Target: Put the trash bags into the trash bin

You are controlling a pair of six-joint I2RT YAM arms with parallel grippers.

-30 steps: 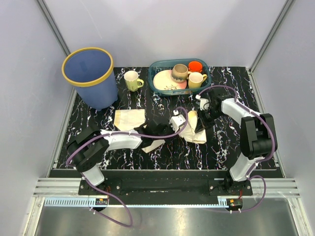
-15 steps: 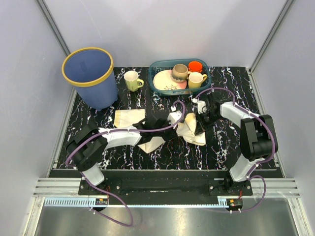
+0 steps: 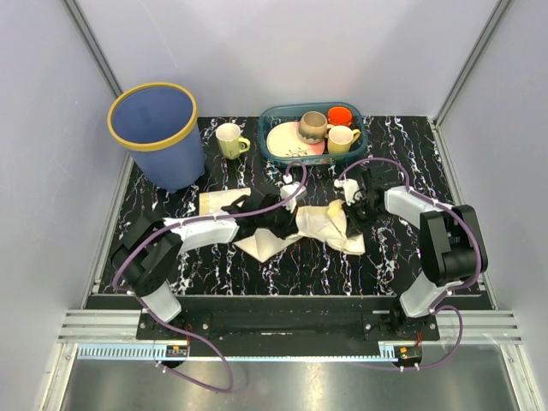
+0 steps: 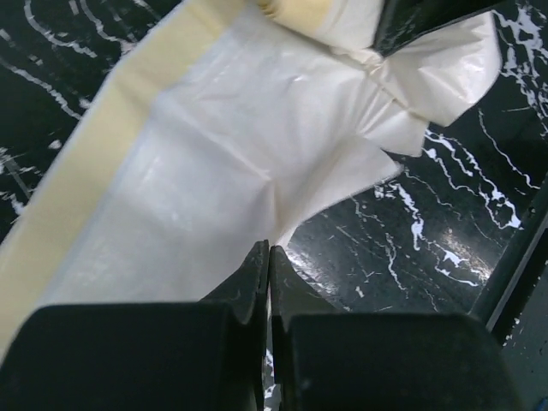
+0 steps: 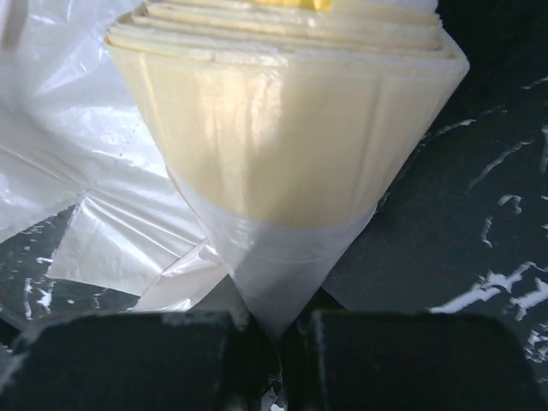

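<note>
Walls [image 3: 282,51] of plain grey close in a black, white-veined surface [image 3: 402,257]. The blue bin [image 3: 175,163] stands at its far left corner, with a mug [image 3: 229,139] and a teal basket [image 3: 313,106] of crockery to its right. The trash bags [image 3: 330,227] lie mid-surface, well apart from the bin. The left tool [image 4: 268,257] is pinched together on the edge of the spread sheet [image 4: 240,163], and the right tool [image 5: 270,330] clamps the tip of the folded bundle [image 5: 282,128].
</note>
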